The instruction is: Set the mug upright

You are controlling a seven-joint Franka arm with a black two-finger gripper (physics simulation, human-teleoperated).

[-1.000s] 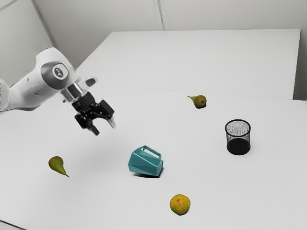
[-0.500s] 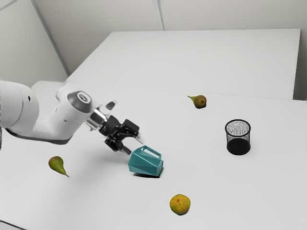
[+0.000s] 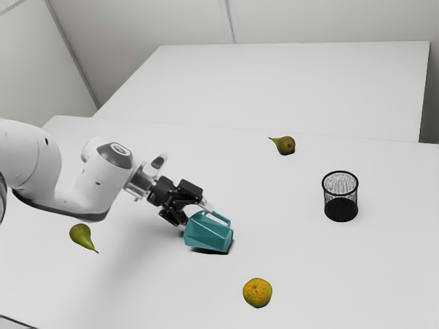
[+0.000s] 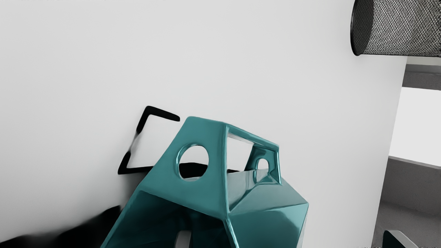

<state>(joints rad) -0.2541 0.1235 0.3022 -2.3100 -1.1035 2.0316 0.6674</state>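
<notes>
Beyond the fingers (image 4: 184, 240), pale walls (image 3: 329, 20) rise over a white table (image 3: 137, 295) bearing the teal mug (image 3: 208, 232), which lies on its side, mouth toward them. The 2 fingers stand apart, 1 at that mouth; an off-centre pinch on its slanted side could twist or skid it.

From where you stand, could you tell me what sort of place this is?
Probably a plain test room or sparse office: pale walls, a white table and a black mesh cup suggest it.
</notes>
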